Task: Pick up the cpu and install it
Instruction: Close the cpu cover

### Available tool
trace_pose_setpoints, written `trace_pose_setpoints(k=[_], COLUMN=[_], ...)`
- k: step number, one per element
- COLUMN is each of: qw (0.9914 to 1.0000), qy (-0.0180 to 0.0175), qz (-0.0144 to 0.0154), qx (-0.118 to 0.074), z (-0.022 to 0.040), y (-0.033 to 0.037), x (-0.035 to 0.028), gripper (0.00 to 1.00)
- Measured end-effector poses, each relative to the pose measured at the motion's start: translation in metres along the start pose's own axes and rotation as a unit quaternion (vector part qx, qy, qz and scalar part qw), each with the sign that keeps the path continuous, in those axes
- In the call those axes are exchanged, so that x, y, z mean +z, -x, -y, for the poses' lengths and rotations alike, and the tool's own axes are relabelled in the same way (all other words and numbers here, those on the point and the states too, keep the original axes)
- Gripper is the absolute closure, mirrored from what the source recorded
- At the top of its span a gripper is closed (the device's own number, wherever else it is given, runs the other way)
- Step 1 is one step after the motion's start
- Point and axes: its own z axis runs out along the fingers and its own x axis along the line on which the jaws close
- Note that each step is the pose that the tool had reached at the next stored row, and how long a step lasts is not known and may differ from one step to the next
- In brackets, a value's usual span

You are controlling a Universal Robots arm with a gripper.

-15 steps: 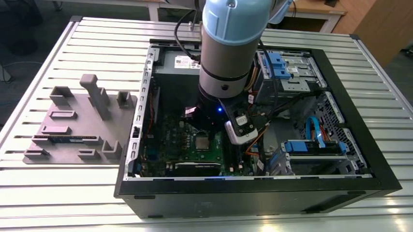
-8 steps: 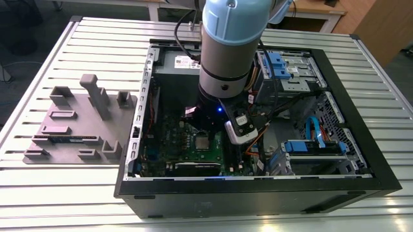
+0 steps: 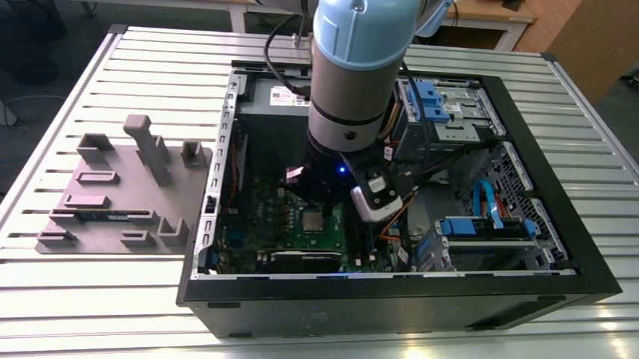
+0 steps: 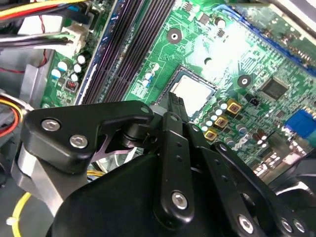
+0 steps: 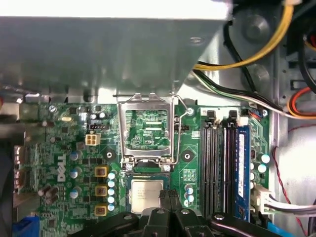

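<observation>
Where the first wrist view shows the socket frame (image 5: 148,101) raised, the tool (image 5: 168,194) hangs closed over the cpu (image 5: 144,190).

counter (image 3: 110,299): grey metal, built of long ribbed slats with narrow grooves between them; takes up most of the exterior view.

glare (image 3: 429,345): pale streaks of overhead light on the slats along the counter's near edge.

floor (image 3: 45,45): dark, seen beyond the counter's far corner at the exterior view's left; shapes on it too dim to tell.

desk (image 3: 494,13): light wood top on a white frame, behind the counter toward the exterior view's right.

white leg (image 3: 238,16): of another piece of furniture, behind the far edge.

wood panel (image 3: 594,45): brown, at the far right corner; door or cabinet side, cannot tell.
</observation>
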Motion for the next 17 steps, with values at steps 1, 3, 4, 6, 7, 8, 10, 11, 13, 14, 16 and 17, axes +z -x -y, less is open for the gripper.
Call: trace_pose_setpoints(k=[1, 3, 4, 6, 7, 8, 10, 11, 13, 14, 16, 17], qw=[0.99996, 0.99961, 0.99932, 0.99851, 0.99799, 0.99731, 0.99583, 0.99498, 0.99301, 0.99192, 0.98936, 0.98800], qy=[0.0001, 0.0001, 0.0001, 0.0003, 0.0003, 0.0003, 0.0004, 0.0004, 0.0005, 0.0006, 0.0006, 0.0006], qz=[-0.0002, -0.0006, -0.0008, -0.0012, -0.0014, -0.0017, -0.0021, -0.0023, -0.0027, -0.0029, -0.0033, -0.0035], qx=[-0.009, -0.028, -0.037, -0.054, -0.063, -0.073, -0.091, -0.100, -0.118, -0.127, -0.145, -0.154], z=[0.0000, 0.0000, 0.0000, 0.0000, 0.0000, 0.0000, 0.0000, 0.0000, 0.0000, 0.0000, 0.0000, 0.0000], y=[0.0000, 0.0000, 0.0000, 0.0000, 0.0000, 0.0000, 0.0000, 0.0000, 0.0000, 0.0000, 0.0000, 0.0000], x=[0.0001, 0.0002, 0.0002, 0.0004, 0.0005, 0.0005, 0.0007, 0.0007, 0.0009, 0.0009, 0.0011, 0.0011], gripper=[0.89, 0.89, 0.89, 0.89, 0.89, 0.89, 0.89, 0.89, 0.89, 0.89, 0.89, 0.89])
